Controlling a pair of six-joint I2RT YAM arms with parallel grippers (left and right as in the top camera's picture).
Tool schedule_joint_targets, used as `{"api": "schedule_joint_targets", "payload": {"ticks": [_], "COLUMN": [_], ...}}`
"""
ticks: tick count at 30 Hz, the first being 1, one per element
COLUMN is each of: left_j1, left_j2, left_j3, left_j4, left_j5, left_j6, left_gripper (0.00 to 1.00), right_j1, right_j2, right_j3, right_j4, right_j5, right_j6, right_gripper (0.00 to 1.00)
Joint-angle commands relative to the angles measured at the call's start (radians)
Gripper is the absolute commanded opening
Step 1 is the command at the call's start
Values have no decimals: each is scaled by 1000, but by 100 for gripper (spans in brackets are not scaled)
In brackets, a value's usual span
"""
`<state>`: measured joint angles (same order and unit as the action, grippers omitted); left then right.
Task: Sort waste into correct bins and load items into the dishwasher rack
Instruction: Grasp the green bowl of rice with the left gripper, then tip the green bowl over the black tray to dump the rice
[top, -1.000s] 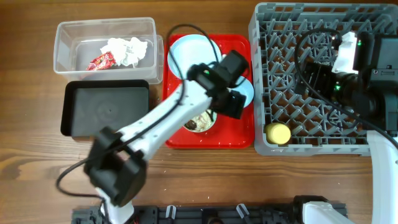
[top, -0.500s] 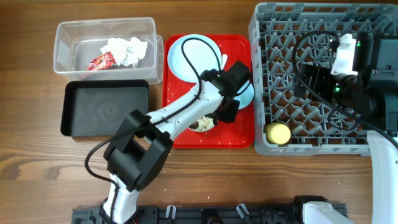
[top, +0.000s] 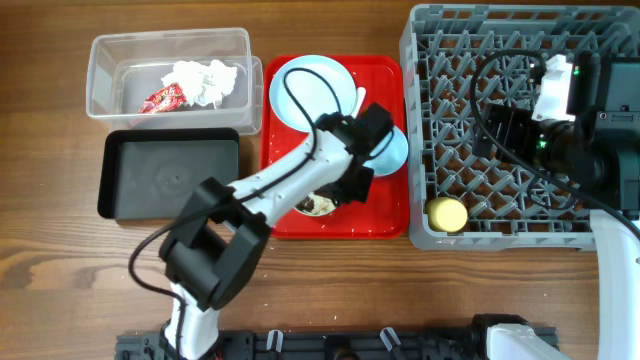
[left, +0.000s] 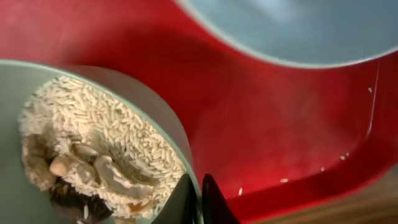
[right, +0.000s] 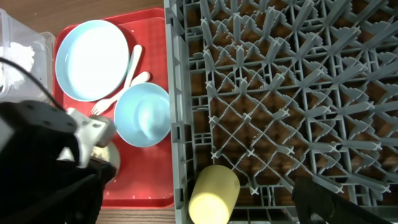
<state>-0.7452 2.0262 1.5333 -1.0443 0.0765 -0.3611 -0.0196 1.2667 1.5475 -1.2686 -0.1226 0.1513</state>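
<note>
A pale green bowl (left: 93, 81) holding rice and brownish food scraps (left: 99, 143) stands on the red tray (top: 385, 218). My left gripper (left: 198, 202) is shut on the bowl's right rim, one finger inside and one outside. In the overhead view this gripper (top: 345, 188) partly hides the bowl (top: 318, 204). The pale blue plate (top: 305, 90), pale blue bowl (top: 392, 150) and white fork and spoon (right: 124, 78) also lie on the tray. A yellow cup (right: 213, 194) stands upside down in the dishwasher rack (top: 520, 40). My right gripper (right: 199, 202) hangs open above the rack.
The clear tub (top: 100, 80) at the back left holds a red-and-white wrapper (top: 165, 98) and a crumpled tissue (top: 207, 80). In front of it sits the black tray (top: 170, 175) with nothing in it. The right arm's cable loops over the rack.
The left gripper has closed from wide open onto the green bowl's rim, and its arm has shifted slightly. The right arm has not moved.
</note>
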Motion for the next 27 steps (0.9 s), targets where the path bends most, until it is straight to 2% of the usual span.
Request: {"api": "schedule_joint_targets", "payload": {"ticks": [1, 3, 9, 12, 15, 19, 24, 27], "left_j1": [109, 238, 507, 671, 788, 1009, 1223, 1284], "left_j2": [-128, -209, -241, -241, -240, -222, -149, -131], "left_j3": [28, 28, 23, 9, -26, -146, -236, -254], "left_j4": [-40, -82, -188, -229, -222, -172, -139, -155], "left_j5": [182, 305, 387, 490, 608, 882, 1127, 1226], "left_j6": [-9, 34, 182, 297, 404, 569, 601, 601], "left_gripper": [4, 4, 4, 4, 4, 4, 4, 4], "right_j1": [-1, -2, -1, -1, -1, -1, -1, -1], "right_j2": [4, 4, 4, 4, 4, 4, 9, 13], "right_j3": [8, 8, 8, 8, 8, 8, 8, 8], "right_j4": [0, 0, -1, -7, -8, -8, -5, -6], "right_j5": [11, 11, 10, 10, 10, 9, -9, -9], "right_j6": [-20, -20, -19, -19, -18, -16, -17, -17], "right_gripper": [99, 100, 99, 99, 99, 99, 99, 99]}}
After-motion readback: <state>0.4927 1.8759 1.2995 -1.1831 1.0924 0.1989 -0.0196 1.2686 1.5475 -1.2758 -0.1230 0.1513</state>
